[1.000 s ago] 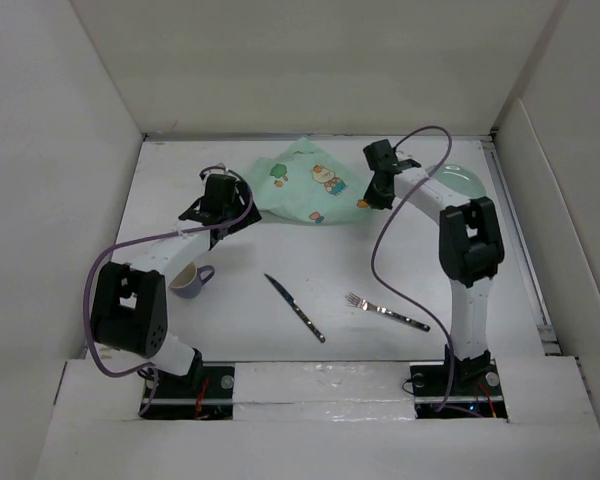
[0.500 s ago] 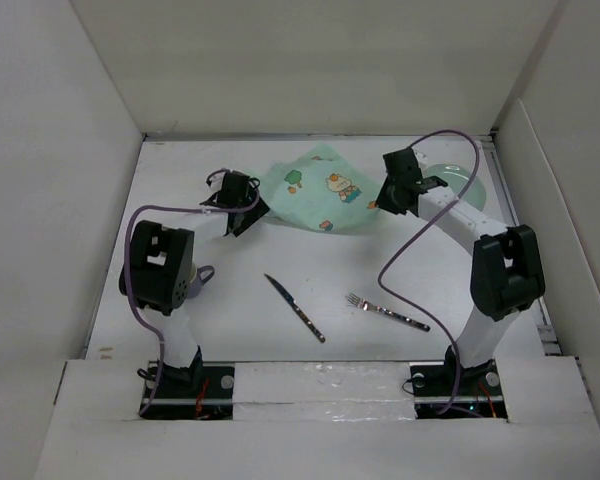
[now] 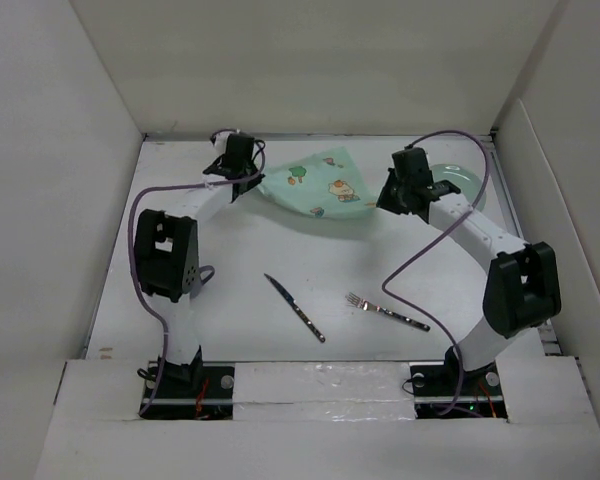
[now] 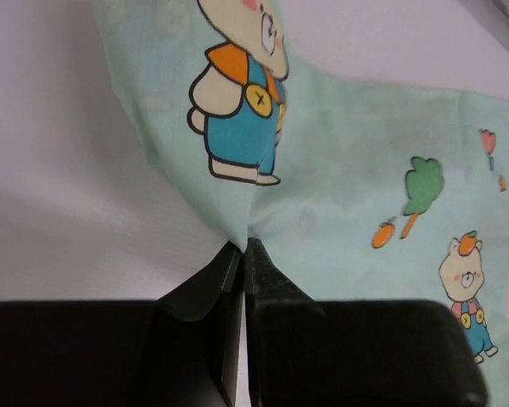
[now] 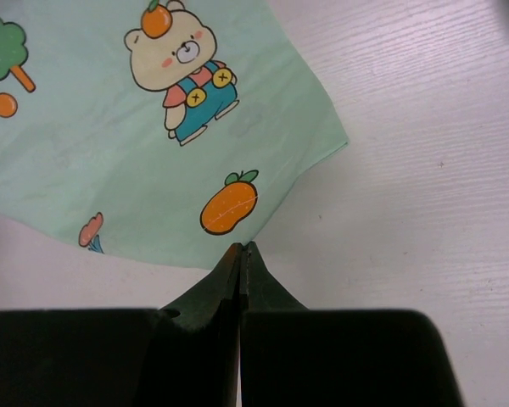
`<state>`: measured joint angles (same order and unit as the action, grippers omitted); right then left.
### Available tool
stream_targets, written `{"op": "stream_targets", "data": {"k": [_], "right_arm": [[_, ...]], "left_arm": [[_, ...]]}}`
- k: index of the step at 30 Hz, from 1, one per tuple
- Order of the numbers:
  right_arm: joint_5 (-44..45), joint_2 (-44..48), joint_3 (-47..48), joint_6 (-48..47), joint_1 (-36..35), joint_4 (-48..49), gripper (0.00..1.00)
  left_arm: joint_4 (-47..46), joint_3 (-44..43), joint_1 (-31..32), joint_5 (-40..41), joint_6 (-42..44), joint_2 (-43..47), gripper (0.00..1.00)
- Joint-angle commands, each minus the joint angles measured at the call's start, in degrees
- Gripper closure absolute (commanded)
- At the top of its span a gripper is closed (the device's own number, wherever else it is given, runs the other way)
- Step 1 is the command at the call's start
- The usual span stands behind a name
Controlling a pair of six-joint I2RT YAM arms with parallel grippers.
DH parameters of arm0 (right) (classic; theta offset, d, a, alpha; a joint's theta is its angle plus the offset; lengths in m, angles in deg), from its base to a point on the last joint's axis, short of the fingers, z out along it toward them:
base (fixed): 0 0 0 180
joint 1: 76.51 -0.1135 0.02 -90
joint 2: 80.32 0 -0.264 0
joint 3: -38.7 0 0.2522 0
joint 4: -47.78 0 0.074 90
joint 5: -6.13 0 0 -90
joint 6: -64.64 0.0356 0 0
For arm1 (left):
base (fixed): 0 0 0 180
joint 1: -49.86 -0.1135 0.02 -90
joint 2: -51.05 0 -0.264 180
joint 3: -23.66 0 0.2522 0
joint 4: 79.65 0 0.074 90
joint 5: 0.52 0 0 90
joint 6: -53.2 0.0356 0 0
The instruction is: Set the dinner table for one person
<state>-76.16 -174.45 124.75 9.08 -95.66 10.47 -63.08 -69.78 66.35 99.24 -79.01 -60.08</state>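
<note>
The mint-green cartoon-printed placemat [image 3: 325, 185] hangs stretched between both grippers near the back of the white dinner table [image 3: 240, 330], casting a shadow beneath it. My left gripper [image 3: 257, 180] is shut on the cloth's left corner; in the left wrist view the fabric [image 4: 339, 170] bunches into the closed jaws of that gripper [image 4: 244, 247]. My right gripper [image 3: 386, 196] is shut on the right edge; in the right wrist view that gripper [image 5: 242, 248] pinches the cloth [image 5: 153, 127] just below a printed orange. A knife [image 3: 295, 308] and a fork [image 3: 388, 312] lie on the table in front.
A pale green plate [image 3: 462, 180] sits at the back right, partly behind the right arm. A cup [image 3: 204, 273] is mostly hidden behind the left arm's elbow. White panel walls enclose the table on three sides.
The left gripper swung toward the back, closed on the placemat's left corner and lifted it. The right gripper shifted right, and the cloth now spreads out between them.
</note>
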Motion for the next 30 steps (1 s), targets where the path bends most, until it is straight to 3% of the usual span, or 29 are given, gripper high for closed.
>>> {"op": "stream_targets", "data": {"k": [1,2,3,5,6,7,9,10,12,13,15,17,18,20,22,25,27,28,30], "right_arm": [[-1.6,5.3,4.3,-2.5,-0.5,0.4,1.0],[-1.5,5.9,5.0,-2.8,-0.5,0.0,1.0],[-1.7,6.6,5.7,-2.7,-0.5,-0.1,1.0],[-2.5,8.5,8.2,-2.4,-0.5,-0.2,1.0],[-2.3,9.2,9.0,-2.2,-0.5,-0.3,1.0],[-2.3,11.0,9.8,-2.2,-0.5,-0.3,1.0],[-2.2,13.3,10.9,-2.2,-1.1,-0.2,1.0],[-2.1,14.7,10.5,-2.1,-1.1,0.2,1.0],[-1.4,19.1,6.2,-2.1,-1.6,0.7,1.0],[-1.3,20.3,4.2,-2.0,-1.6,1.0,1.0],[0.5,22.7,-2.5,-1.7,-1.6,1.7,1.0],[0.4,22.8,-5.7,-0.7,-0.1,1.4,1.0],[0.3,22.6,-7.2,-0.7,-0.1,2.3,1.0],[-2.8,21.6,-10.1,-0.8,0.6,4.1,1.0],[-3.9,19.4,-9.5,-0.8,0.6,3.2,1.0],[-4.6,18.8,-9.4,-0.7,-0.9,3.5,1.0],[-5.0,19.2,-10.1,-1.0,-1.7,4.0,1.0],[-5.3,19.2,-10.5,-1.3,-2.2,4.3,1.0],[-6.5,18.8,-11.5,-1.3,-2.7,4.1,1.0]], "left_arm": [[4.2,-13.0,-0.1,4.7,12.9,9.1,1.0],[8.6,-17.4,-0.1,4.7,15.6,9.0,1.0],[12.5,-28.8,-0.1,4.7,19.6,6.7,1.0],[22.8,-42.0,-0.1,2.4,23.6,0.1,1.0],[26.9,-55.4,-0.1,0.7,25.0,-2.5,1.0],[28.9,-56.9,-0.1,-0.5,26.9,-3.4,1.0],[24.6,-49.0,-0.1,-4.7,26.7,0.9,0.99],[25.3,-48.6,-0.1,-6.0,27.0,0.8,0.82],[31.6,-50.6,-0.1,-6.0,28.0,-2.4,0.58],[33.4,-50.4,-0.1,-5.5,28.6,-3.7,0.39],[37.4,-48.6,-0.1,-5.2,29.2,-6.6,0.32],[35.7,-44.2,-0.1,-5.3,28.7,-5.9,0.33],[33.3,-37.5,-0.1,-5.6,28.5,-5.0,0.35],[28.0,-32.4,-0.1,-5.6,27.4,-1.9,0.42],[25.8,-28.5,-0.1,-1.8,25.3,-0.4,0.44],[23.1,-24.4,-0.1,4.9,24.6,2.6,0.56],[22.3,-21.6,-0.1,7.4,24.6,3.7,0.73],[22.7,-21.1,-0.1,9.0,24.5,3.6,0.91],[23.2,-19.4,-0.1,9.1,23.7,3.0,1.0]]}}
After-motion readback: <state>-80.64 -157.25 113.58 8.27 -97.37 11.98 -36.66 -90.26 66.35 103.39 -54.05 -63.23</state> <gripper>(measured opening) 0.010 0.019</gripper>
